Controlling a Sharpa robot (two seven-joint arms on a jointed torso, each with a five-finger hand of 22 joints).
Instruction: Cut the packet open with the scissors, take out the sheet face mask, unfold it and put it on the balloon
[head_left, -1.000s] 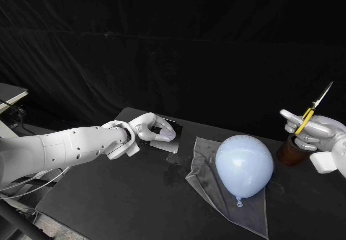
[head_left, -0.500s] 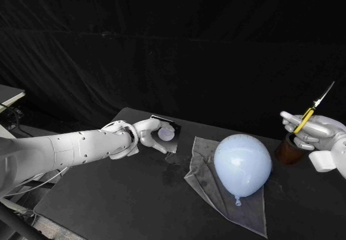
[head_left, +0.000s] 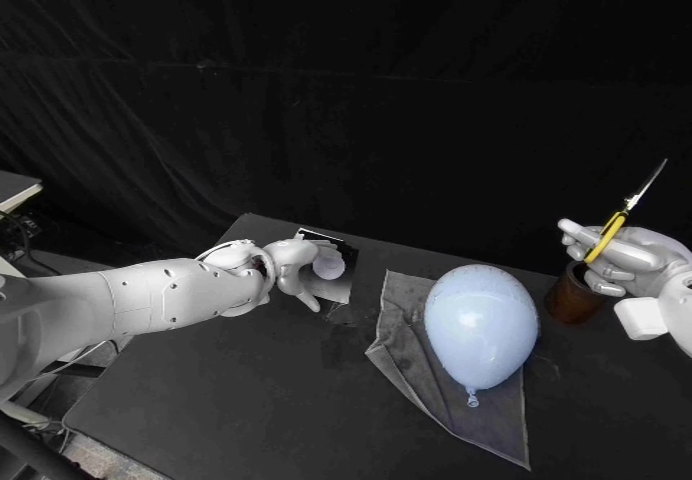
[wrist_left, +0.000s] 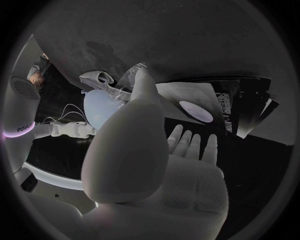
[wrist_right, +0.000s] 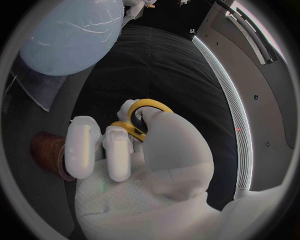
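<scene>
Currently, right hand (head_left: 623, 262) is clamping its fingers on the upraised scissors (head_left: 629, 212) at the right, while fingers of left hand (head_left: 284, 270) are open and moving above the packet (head_left: 335, 270), left of the balloon (head_left: 482, 325) on the table (head_left: 216, 400).

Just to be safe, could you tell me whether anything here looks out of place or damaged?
Nothing looks spilled or damaged. The one untidy thing is the grey cloth under the balloon: crumpled and skewed to the table edge. The right hand holds the scissors blades-up.
</scene>
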